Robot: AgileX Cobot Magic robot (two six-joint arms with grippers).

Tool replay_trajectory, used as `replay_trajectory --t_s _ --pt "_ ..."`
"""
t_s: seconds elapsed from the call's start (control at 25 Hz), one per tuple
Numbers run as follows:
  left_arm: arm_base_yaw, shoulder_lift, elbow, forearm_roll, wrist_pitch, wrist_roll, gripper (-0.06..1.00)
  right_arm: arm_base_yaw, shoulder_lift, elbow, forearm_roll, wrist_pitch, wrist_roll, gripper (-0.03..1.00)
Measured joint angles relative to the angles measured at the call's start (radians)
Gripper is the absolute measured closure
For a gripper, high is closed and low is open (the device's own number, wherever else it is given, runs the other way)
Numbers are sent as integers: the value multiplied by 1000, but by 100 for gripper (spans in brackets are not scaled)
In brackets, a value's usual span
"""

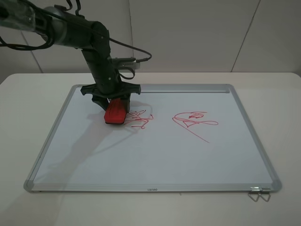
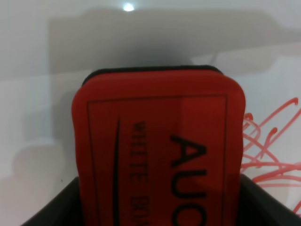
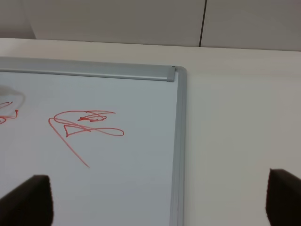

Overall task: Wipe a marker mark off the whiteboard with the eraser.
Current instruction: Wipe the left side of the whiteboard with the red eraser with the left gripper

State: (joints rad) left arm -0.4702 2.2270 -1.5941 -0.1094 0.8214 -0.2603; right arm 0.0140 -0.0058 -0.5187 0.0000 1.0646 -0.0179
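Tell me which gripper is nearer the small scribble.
Left. The left gripper holds the eraser right at the small scribble's edge; the right gripper hangs open near the right edge of the whiteboard, beyond the bigger scribble.

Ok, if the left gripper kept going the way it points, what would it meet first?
The whiteboard. The left gripper points down at it, holding the eraser, whose base looks on or just above the surface beside the marker mark.

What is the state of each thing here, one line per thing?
left tool: shut on eraser.
eraser: held at the edge of the marker mark.
marker mark: visible, not wiped off.
wider scribble: intact.
whiteboard: flat on table.
right tool: open, empty.
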Motion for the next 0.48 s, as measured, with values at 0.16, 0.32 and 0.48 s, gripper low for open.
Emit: replay_trajectory --t_s 0.16,0.32,0.48 --pt "0 15 0 19 -4 -8 37 0 0 0 0 0 0 14" --pt "0 35 -1 27 -10 -13 37 0 0 0 0 0 0 14" --pt "-8 41 -1 31 -41 -14 37 0 0 0 0 0 0 14"
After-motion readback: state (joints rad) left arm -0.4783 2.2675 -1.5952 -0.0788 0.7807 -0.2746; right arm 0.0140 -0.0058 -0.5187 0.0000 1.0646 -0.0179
